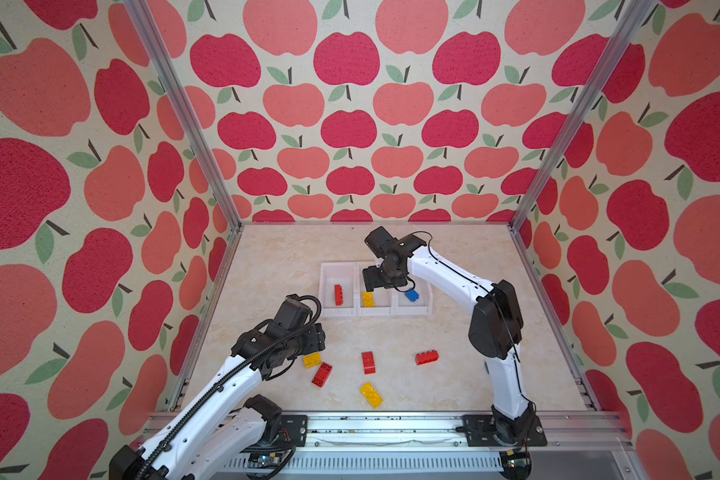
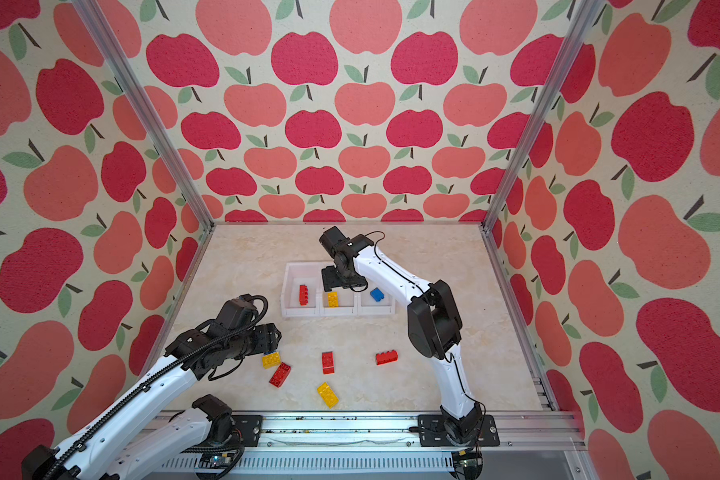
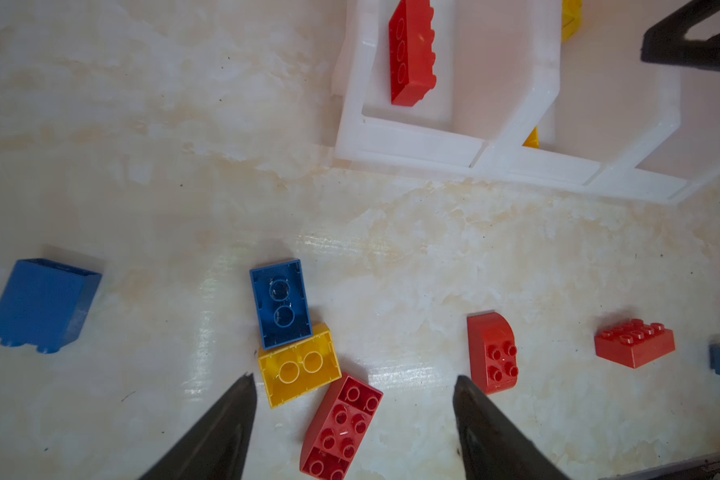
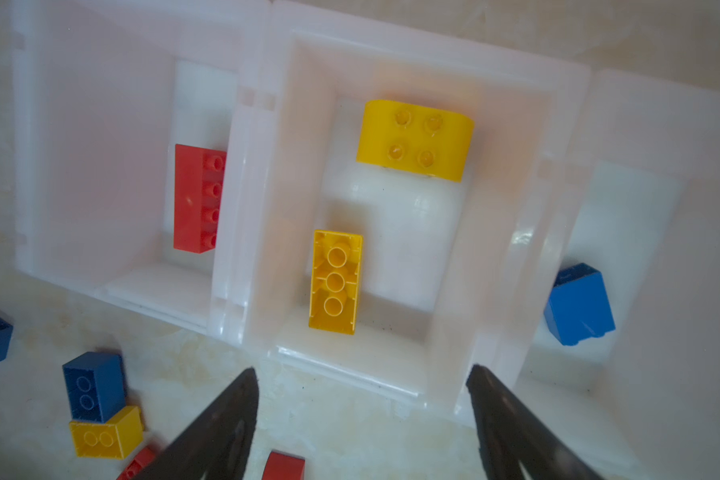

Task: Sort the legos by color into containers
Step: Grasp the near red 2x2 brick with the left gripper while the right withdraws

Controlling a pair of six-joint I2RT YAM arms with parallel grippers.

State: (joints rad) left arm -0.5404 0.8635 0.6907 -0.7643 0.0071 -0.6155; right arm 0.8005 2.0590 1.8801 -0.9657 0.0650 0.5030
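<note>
Two grippers are hanging wide and empty. Left gripper [image 3: 352, 378] is hovering over a touching clump on the counter [image 3: 142, 187]: blue brick [image 3: 281, 305], yellow brick [image 3: 298, 365], loose red brick [image 3: 341, 428]. Bins [image 1: 375, 312] are holding, left to right, a binned red brick [image 1: 338, 295], two yellow pieces [image 4: 335, 282] and a blue piece [image 4: 580, 305]. Right gripper [image 4: 361, 369] is hanging above the middle bin. Risk: jaws closing on the clump could be dragging a neighbour along, so a wrong colour ends up binned. No readable writing is showing.

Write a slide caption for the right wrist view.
Open jaws above the middle bin, two yellow legos inside.
</note>
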